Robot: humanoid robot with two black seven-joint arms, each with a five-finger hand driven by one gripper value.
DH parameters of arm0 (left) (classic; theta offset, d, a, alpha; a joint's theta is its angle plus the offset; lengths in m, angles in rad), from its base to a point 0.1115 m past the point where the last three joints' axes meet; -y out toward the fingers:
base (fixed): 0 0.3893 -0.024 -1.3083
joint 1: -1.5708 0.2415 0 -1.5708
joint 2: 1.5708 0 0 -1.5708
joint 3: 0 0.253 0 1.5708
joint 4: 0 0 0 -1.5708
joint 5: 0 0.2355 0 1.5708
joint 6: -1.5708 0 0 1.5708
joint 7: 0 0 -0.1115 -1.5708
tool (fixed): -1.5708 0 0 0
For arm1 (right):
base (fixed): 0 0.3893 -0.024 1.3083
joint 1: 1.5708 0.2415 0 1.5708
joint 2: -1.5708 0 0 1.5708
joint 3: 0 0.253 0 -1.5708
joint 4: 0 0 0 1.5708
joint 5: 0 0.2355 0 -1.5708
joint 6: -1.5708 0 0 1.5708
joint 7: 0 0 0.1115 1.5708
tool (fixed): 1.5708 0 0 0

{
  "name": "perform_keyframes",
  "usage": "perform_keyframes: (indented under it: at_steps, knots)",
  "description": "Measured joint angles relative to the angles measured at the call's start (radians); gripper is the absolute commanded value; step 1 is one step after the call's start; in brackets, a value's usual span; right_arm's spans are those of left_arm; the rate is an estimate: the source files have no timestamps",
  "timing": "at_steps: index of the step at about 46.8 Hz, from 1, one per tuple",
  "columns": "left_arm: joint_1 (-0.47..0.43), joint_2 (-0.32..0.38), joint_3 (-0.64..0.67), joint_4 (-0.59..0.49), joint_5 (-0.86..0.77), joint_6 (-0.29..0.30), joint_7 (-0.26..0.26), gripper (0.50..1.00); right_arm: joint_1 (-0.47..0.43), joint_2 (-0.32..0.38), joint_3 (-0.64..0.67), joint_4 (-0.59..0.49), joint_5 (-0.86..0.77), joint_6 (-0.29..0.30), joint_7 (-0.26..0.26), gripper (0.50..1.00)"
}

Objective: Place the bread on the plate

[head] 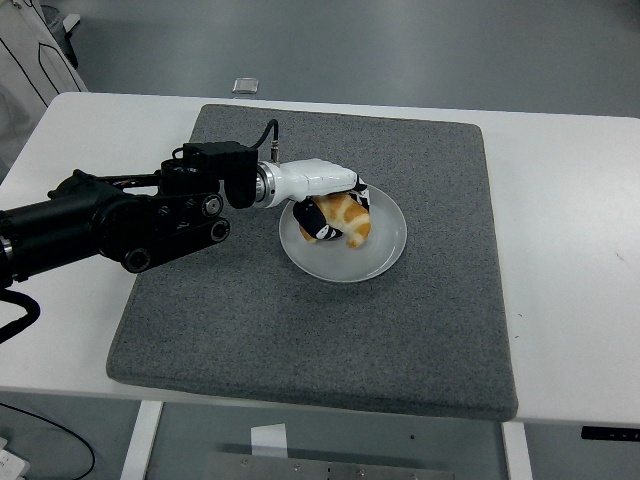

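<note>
Bread [345,219] low over plate [385,255], left hand [325,205] fingers clamped on it; we judge a sideways release could roll it onto the mat [300,330].

Golden-brown bread [348,218], white plate [385,250], grey mat [330,340], white table [570,250], white-and-black left hand [328,205].
</note>
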Motion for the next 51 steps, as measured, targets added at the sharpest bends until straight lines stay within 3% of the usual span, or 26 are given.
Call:
perform_keyframes:
  at_steps: [4, 17, 27, 37, 51]
  knots:
    - [0.001, 0.001, 0.000, 0.000, -0.001, 0.000, 0.000, 0.838, 0.000, 0.000, 0.000, 0.000, 0.000, 0.000, 0.000, 0.932]
    - [0.010, 0.004, 0.020, 0.000, -0.003, -0.005, 0.000, 0.891, 0.000, 0.000, 0.000, 0.000, 0.000, 0.000, 0.000, 0.932]
    - [0.011, 0.010, 0.020, -0.007, -0.018, -0.010, 0.000, 0.994, 0.000, 0.000, 0.000, 0.000, 0.000, 0.000, 0.000, 0.932]
    - [-0.001, 0.014, 0.004, -0.026, -0.074, -0.018, 0.000, 0.999, 0.000, 0.000, 0.000, 0.000, 0.000, 0.000, 0.000, 0.932]
    - [-0.016, 0.076, -0.079, -0.070, -0.309, -0.019, 0.000, 1.000, 0.000, 0.000, 0.000, 0.000, 0.000, 0.000, 0.000, 0.932]
